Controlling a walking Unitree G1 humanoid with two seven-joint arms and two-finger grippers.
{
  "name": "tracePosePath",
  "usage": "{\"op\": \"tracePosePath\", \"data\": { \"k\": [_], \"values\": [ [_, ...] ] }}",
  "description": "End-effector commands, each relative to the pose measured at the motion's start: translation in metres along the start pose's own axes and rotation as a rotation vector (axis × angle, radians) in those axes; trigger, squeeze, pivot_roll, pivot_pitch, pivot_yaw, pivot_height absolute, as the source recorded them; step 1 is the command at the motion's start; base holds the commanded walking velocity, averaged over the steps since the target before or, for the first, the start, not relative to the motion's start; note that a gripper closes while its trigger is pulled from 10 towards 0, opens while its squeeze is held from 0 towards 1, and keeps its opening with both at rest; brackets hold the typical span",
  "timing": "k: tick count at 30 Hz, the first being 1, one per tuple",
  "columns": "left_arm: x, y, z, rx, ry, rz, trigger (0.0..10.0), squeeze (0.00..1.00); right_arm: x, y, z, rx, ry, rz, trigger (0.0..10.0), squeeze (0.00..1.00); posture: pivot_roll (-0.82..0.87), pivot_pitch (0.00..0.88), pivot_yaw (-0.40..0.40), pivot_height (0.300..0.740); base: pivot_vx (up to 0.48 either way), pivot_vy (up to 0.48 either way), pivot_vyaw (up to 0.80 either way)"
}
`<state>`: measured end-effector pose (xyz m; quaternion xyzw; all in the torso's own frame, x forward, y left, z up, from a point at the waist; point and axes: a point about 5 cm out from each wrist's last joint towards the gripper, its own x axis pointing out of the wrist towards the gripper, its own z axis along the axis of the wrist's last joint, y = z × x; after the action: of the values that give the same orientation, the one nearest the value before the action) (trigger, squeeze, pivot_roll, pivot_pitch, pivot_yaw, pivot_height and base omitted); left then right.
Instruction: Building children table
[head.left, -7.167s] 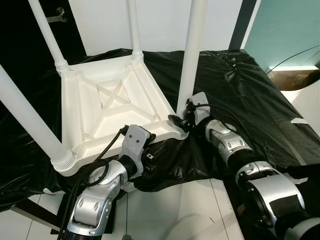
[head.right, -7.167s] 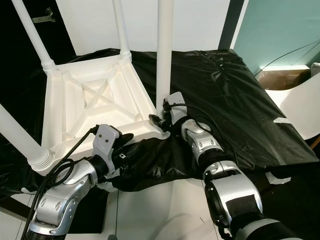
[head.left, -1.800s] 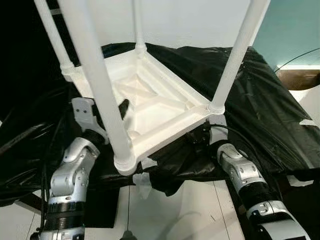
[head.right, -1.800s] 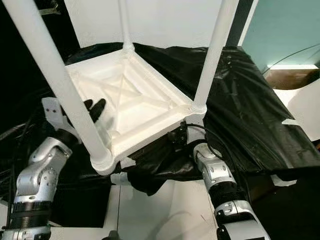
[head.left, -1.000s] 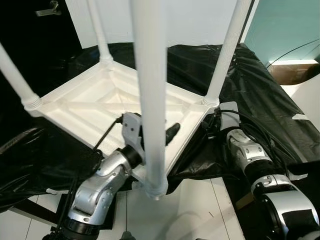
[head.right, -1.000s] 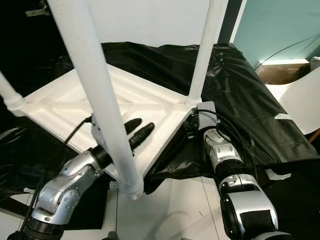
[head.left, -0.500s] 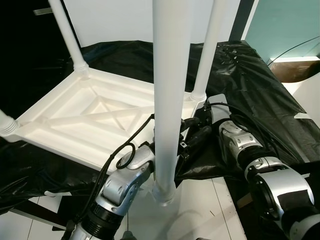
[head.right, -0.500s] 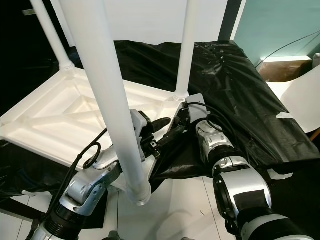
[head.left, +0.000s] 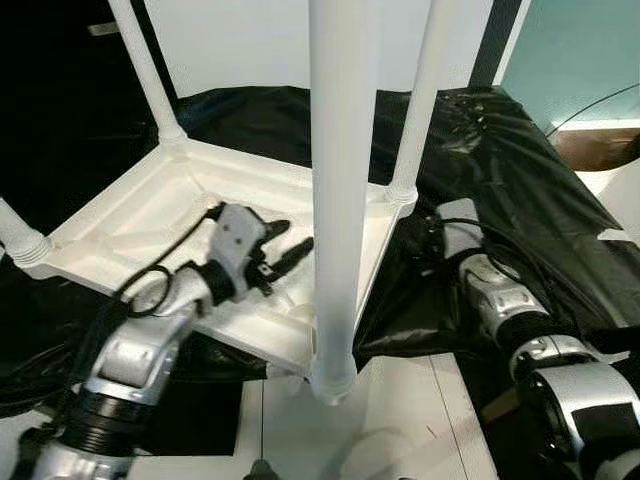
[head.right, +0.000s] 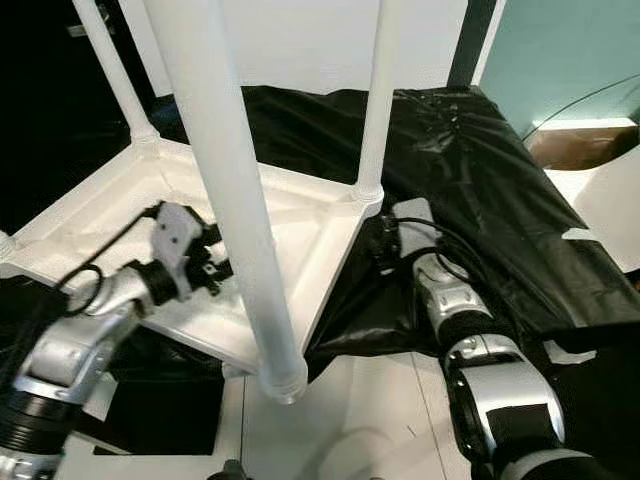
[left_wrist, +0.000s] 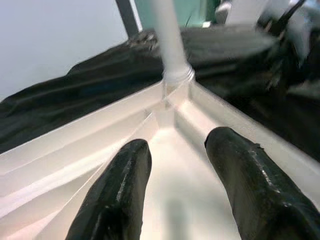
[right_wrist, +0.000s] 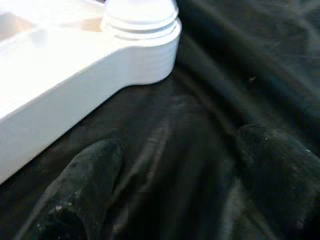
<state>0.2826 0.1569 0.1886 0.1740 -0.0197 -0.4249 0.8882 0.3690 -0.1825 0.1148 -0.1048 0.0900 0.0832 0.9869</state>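
The white children's table (head.left: 120, 225) lies upside down on a black plastic sheet (head.left: 500, 150), its legs pointing up. The nearest leg (head.left: 335, 200) rises right in front of me from the front corner. My left gripper (head.left: 290, 245) hovers open over the ribbed underside, just left of that leg; in the left wrist view its fingers (left_wrist: 120, 185) stand apart with nothing between them. My right gripper (head.right: 383, 245) is low on the sheet beside the right corner (right_wrist: 145, 50), open, with only black sheet between its fingers (right_wrist: 90, 170).
White floor (head.left: 400, 420) runs along the near edge of the sheet. A brown box (head.left: 600, 145) and a white curved piece (head.right: 600, 215) sit to the right. A dark opening lies to the left, a white wall behind.
My left arm has moved a little up and inward, from the front rim to above the table's underside. The right gripper has moved lower and out to the right. The table has turned.
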Motion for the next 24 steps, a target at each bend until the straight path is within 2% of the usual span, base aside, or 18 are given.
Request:
{"op": "tracePosePath", "data": {
  "k": [1,3,7,10,13,14,15,16,19,23,24],
  "values": [
    [-0.009,0.000,-0.008,0.016,0.048,-0.049,10.0,0.00,-0.003,-0.004,0.001,0.001,-0.015,-0.002,10.0,0.00,0.06,0.004,0.036,0.740,0.000,0.000,0.00],
    [-0.014,-0.001,-0.011,0.024,0.065,-0.072,10.0,0.00,-0.005,-0.005,0.001,0.000,-0.020,-0.001,10.0,0.00,0.05,0.003,0.038,0.740,0.000,0.000,0.00],
    [-0.037,-0.009,-0.020,0.020,0.160,-0.198,10.0,0.00,-0.010,-0.011,0.000,-0.013,-0.032,-0.001,10.0,0.00,0.04,0.005,0.042,0.740,0.000,0.000,0.00],
    [-0.043,-0.013,-0.022,0.007,0.187,-0.242,10.0,0.00,-0.012,-0.013,0.000,-0.019,-0.033,-0.001,10.0,0.00,0.04,0.006,0.045,0.740,0.000,0.000,0.00],
    [-0.057,-0.027,-0.025,-0.035,0.260,-0.365,10.0,0.00,-0.013,-0.015,0.001,-0.029,-0.034,-0.002,10.0,0.00,0.04,0.008,0.044,0.740,0.000,0.000,0.00],
    [-0.060,-0.029,-0.026,-0.037,0.273,-0.389,10.0,0.67,-0.013,-0.015,0.002,-0.030,-0.035,-0.002,10.0,0.00,0.04,0.012,0.045,0.740,0.000,0.000,0.00],
    [-0.060,-0.029,-0.026,-0.037,0.273,-0.389,10.0,0.67,-0.013,-0.015,0.002,-0.030,-0.035,-0.002,10.0,0.00,0.04,0.012,0.045,0.740,0.000,0.000,0.00],
    [-0.062,-0.030,-0.027,-0.041,0.284,-0.404,10.0,1.00,-0.013,-0.015,0.003,-0.031,-0.038,-0.001,10.0,0.00,0.04,0.014,0.046,0.740,0.000,0.000,0.00],
    [-0.069,-0.034,-0.031,-0.026,0.336,-0.454,10.0,1.00,-0.013,-0.014,0.006,-0.031,-0.044,0.004,10.0,0.00,0.05,0.020,0.051,0.740,0.000,0.000,0.00],
    [-0.070,-0.034,-0.035,0.019,0.378,-0.460,10.0,1.00,-0.013,-0.013,0.006,-0.033,-0.044,0.007,10.0,0.00,0.05,0.020,0.051,0.740,0.000,0.000,0.00],
    [-0.068,-0.034,-0.038,0.043,0.397,-0.457,10.0,0.00,-0.013,-0.012,0.007,-0.033,-0.045,0.008,10.0,0.00,0.05,0.017,0.057,0.740,0.000,0.000,0.00]
  ]
}}
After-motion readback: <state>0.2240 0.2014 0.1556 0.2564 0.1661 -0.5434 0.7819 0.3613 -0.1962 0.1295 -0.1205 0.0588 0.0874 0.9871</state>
